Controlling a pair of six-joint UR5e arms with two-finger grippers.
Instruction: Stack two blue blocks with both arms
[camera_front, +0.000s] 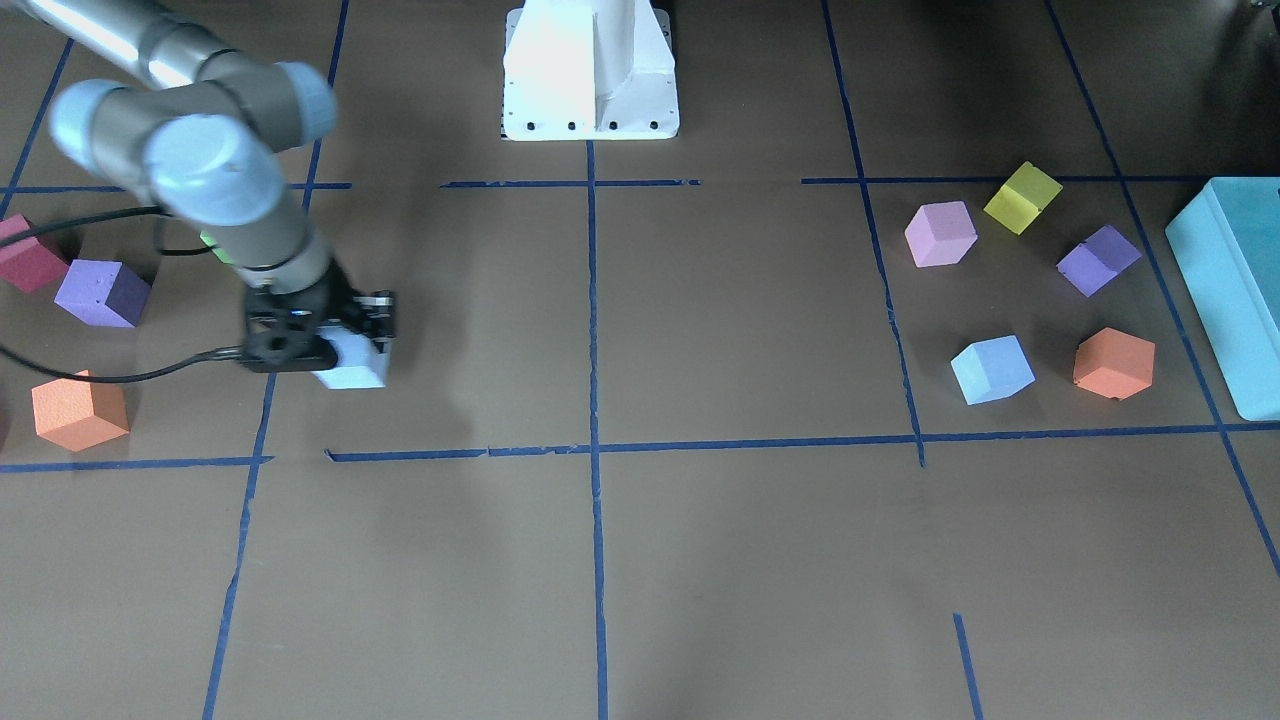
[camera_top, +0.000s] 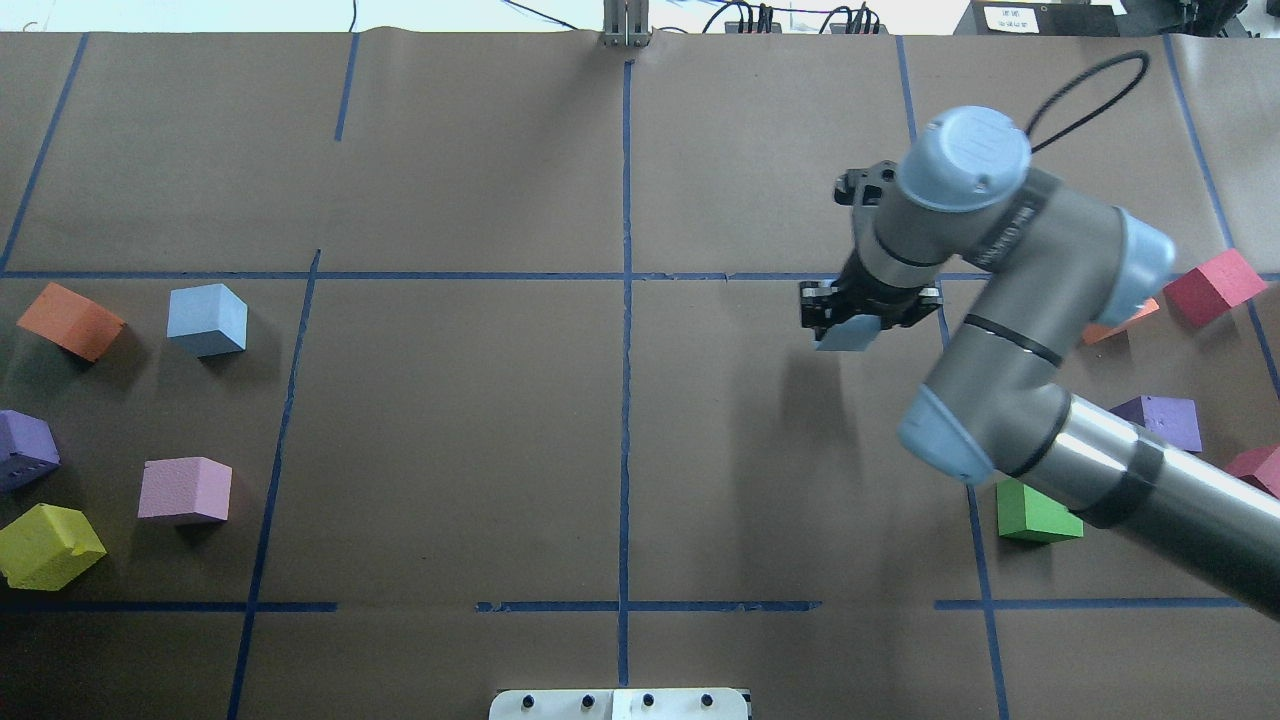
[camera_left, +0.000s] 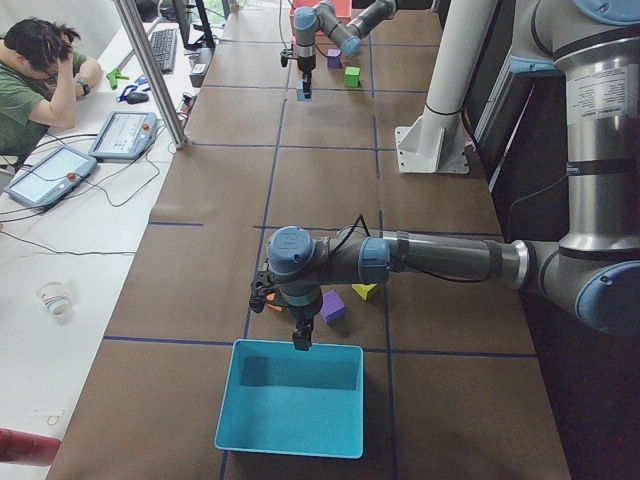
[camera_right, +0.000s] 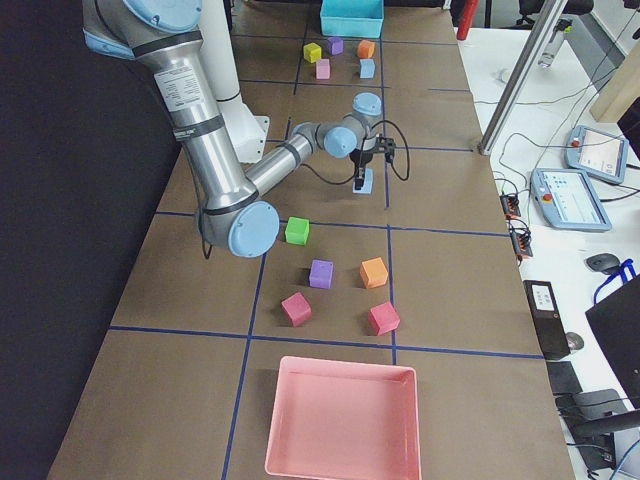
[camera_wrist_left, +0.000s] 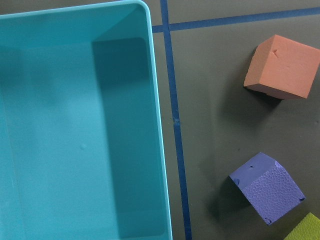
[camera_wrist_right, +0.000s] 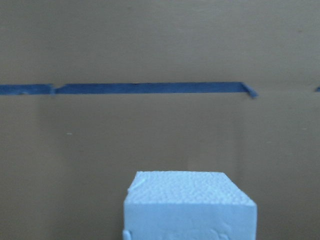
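Right arm (camera_top: 1120, 480): is reaching in from the robot's right side toward the table's middle. It is carrying one of the two blue blocks.
Left arm (camera_left: 440, 258): is stretching out high over the far-left end of the table. Its left gripper (camera_left: 300, 340) is hanging above the near wall of the teal box. Only the side view is showing it, so whether its fingers are spread or pressed together cannot be told.
Pink tray (camera_right: 340, 425): is lying at the right end of the table. Nothing is showing inside it.
Teal box (camera_wrist_left: 60, 140): is sitting at the left end. The left wrist view is showing its floor bare, with an orange cube (camera_wrist_left: 282, 67) and a purple cube (camera_wrist_left: 267, 187) lying outside it on the paper.
Right gripper (camera_top: 865, 318): is pointing straight down, its fingers pinching the held blue block (camera_front: 352, 368) from two sides. The block is hanging clear of the table.
Second blue block (camera_top: 207, 320): is resting on the table's left side, well apart from the held one and near the orange cube.
Step in hand, judged: the right arm is probably bringing its block toward the middle to serve as the base of the stack.
Doing it well: the block is wanting a flat, square set-down on bare paper, within easy reach of the left arm. The fingers should be opening only once it is seated, then lifting straight up so that the light foam is not dragged.
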